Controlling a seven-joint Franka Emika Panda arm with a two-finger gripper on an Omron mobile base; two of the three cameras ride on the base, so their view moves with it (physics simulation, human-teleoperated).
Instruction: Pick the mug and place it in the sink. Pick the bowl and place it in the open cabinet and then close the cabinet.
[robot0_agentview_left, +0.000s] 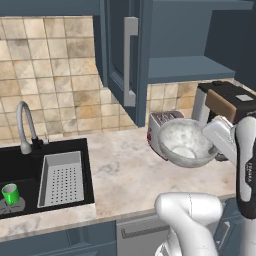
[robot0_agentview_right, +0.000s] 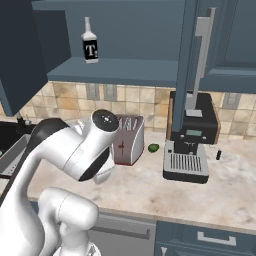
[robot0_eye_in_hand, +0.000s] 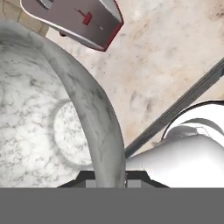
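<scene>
The worktop ran pale and marbled along the tiled wall, and above it the cabinet stood open, its door swung out toward the room with a long silver handle on it and its inner shelf bare on that side. From the right base view, a small white bottle with a black label stood on the shelf. The black sink lay sunk into the worktop at the left, with a curved tap behind it and a grey perforated tray in its right part. A coffee machine stood at the right end of the worktop, and a toaster stood beside it, nearer the sink. The bowl hung tilted above the worktop, just in front of the toaster. The fingers were clenched on the bowl's rim, one inside the wall and one outside. The mug stood upright in the sink, left of the tray. A tiny green ball lay on the worktop between toaster and coffee machine.
</scene>
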